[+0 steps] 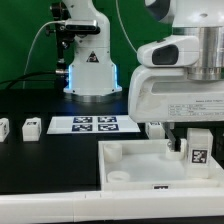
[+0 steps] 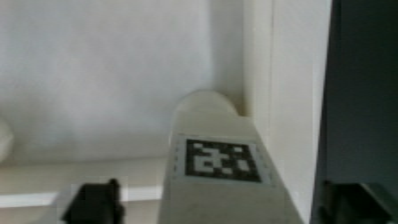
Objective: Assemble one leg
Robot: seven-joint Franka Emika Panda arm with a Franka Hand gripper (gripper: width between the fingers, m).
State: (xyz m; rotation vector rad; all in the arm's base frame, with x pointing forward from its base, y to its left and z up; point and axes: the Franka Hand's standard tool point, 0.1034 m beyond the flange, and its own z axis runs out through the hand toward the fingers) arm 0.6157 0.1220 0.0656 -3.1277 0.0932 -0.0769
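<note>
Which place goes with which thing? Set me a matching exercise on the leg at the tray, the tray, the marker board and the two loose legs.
Things:
1. leg
2. tray
3. marker board
4. loose legs

Places:
A. flat on the table, in front of the robot base
B. on the table, at the exterior view's left
C. at the tray's end on the exterior view's right
D. across the foreground, nearest the exterior camera

Pairs: 1-C, 2-D, 3-A, 4-B
</note>
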